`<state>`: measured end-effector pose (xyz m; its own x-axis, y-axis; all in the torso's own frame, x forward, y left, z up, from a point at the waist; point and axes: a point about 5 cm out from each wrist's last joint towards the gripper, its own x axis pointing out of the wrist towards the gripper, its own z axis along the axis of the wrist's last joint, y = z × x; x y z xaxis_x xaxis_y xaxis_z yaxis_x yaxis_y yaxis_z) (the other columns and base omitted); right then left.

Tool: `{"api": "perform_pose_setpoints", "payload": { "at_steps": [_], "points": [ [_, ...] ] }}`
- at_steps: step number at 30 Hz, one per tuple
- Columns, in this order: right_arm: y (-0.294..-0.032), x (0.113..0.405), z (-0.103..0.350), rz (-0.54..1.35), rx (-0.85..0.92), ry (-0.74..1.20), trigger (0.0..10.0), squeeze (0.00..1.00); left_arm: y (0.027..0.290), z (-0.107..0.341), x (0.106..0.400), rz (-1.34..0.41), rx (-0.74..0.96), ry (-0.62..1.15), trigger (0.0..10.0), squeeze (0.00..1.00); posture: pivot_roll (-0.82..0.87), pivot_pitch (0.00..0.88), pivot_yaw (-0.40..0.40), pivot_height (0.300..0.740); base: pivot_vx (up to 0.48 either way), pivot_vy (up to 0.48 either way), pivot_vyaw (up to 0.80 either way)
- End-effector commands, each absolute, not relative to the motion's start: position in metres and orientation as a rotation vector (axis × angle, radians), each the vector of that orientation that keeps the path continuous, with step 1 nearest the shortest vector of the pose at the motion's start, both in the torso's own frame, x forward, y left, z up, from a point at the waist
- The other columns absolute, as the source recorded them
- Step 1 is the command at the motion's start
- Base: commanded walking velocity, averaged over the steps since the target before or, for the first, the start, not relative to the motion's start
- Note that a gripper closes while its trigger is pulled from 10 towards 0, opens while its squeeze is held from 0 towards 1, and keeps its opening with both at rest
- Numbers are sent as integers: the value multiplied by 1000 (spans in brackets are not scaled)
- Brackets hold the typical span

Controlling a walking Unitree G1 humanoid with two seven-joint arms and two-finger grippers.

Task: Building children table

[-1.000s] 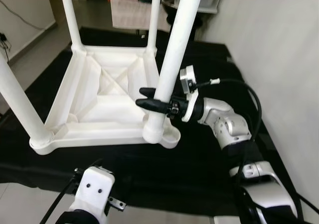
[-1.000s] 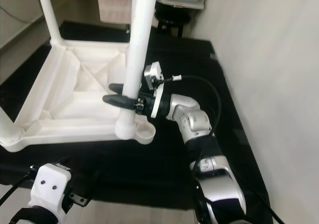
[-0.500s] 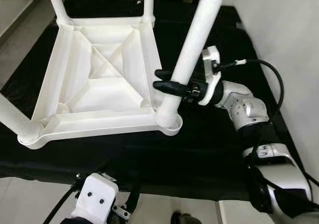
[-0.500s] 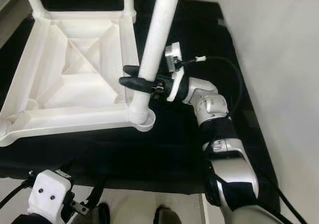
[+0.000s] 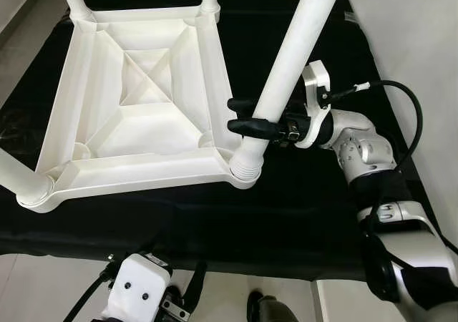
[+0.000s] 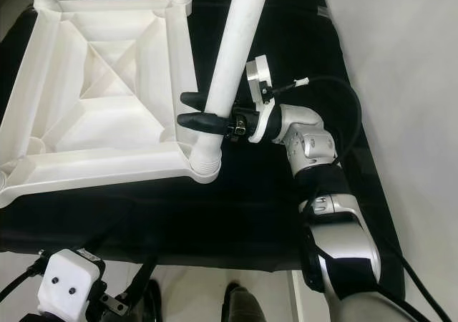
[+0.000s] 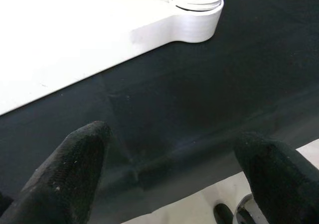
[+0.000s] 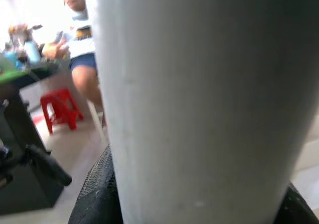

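gripping the white table leg (image 5: 290,57), right gripper (image 5: 247,116).

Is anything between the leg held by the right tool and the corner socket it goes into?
Nothing visible: the right tool grips the white leg, whose threaded foot already sits at the corner socket of the upturned tabletop.

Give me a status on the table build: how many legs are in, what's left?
Done: three legs stand in their corners of the upside-down tabletop. In hand: the right gripper is shut on the fourth leg, whose threaded end sits in the near corner socket, tilted. The left gripper hangs open over the black mat. Left: straighten and seat it, then flip the table.
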<state>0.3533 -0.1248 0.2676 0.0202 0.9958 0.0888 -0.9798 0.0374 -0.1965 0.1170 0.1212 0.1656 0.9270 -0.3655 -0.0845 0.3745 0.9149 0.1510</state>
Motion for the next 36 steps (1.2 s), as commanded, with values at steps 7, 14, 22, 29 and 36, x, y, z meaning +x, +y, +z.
{"api": "perform_pose_setpoints", "payload": {
  "at_steps": [7, 14, 22, 29, 36],
  "points": [
    [-105, 345, 242, 1608, -317, -118, 10000, 0, 121, 168, 114, -399, 171, 51, 10000, 0, -11, 371, -73, 740, 0, 0, 0],
    [-102, 339, 242, 1674, -396, -99, 10000, 0, 120, 168, 115, -396, 171, 47, 10000, 0, -18, 372, -79, 740, 0, 0, 0],
    [-98, 336, 246, 1719, -513, -74, 10000, 0, 119, 168, 116, -396, 172, 37, 10000, 0, -24, 370, -89, 740, 0, 0, 0],
    [-94, 344, 252, 1642, -406, -52, 10000, 0, 119, 168, 117, -395, 173, 35, 10000, 0, -27, 370, -93, 740, 0, 0, 0],
    [-92, 363, 256, 1405, -236, -41, 10000, 0, 118, 168, 118, -394, 174, 32, 10000, 0, -32, 370, -94, 740, 0, 0, 0]
  ]
}}
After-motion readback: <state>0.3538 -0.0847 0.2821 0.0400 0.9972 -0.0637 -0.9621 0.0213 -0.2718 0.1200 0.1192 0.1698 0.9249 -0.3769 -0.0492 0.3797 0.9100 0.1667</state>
